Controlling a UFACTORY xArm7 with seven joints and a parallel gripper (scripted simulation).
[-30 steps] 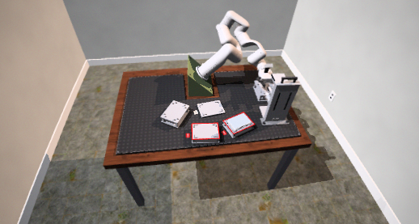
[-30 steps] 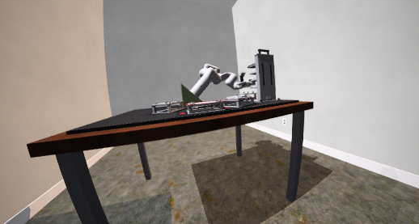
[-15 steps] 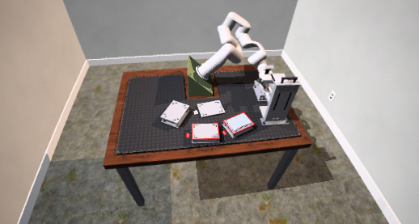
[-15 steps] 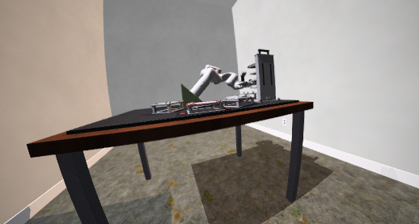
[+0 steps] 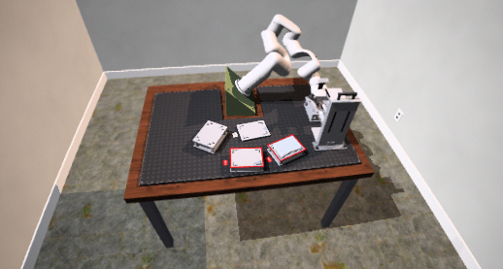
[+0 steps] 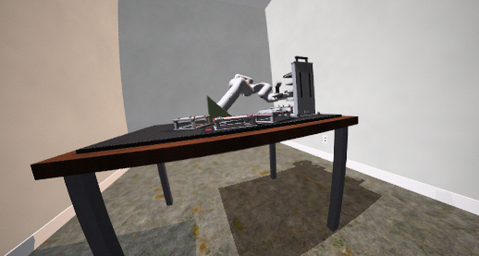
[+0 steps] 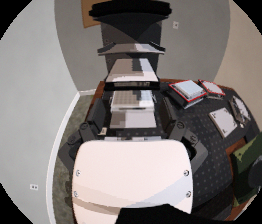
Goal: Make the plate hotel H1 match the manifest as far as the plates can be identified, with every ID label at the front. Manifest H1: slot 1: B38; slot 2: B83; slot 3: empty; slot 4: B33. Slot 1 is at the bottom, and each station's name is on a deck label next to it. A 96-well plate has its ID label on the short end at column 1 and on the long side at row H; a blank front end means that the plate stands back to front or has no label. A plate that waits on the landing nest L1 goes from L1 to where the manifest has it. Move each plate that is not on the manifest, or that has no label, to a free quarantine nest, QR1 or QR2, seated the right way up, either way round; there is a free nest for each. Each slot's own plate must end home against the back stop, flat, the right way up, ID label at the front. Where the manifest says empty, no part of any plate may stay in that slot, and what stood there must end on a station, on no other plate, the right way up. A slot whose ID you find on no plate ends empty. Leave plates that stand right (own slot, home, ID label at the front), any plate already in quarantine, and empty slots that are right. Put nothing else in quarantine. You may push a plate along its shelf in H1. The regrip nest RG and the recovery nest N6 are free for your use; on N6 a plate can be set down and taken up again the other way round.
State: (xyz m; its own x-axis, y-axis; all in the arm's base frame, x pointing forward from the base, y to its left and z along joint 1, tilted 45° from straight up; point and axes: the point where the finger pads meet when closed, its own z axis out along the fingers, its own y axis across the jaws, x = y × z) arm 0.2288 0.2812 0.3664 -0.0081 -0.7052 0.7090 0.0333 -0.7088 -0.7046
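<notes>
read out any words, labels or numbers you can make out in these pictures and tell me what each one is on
No text is legible in any view.
Red deck label beside the red-rimmed nest: too small to read.
White deck label by the white plate: too small to read.
Plate hotel and its plates: any ID labels are blurred.

Seen from the top, the plate hotel [image 5: 340,118] blocks the mat's three-o'clock edge. The two red-rimmed nests [image 5: 247,158] and [image 5: 286,149] crowd six o'clock. The green wedge [image 5: 238,96] bars twelve. Nine o'clock lies open.
</notes>
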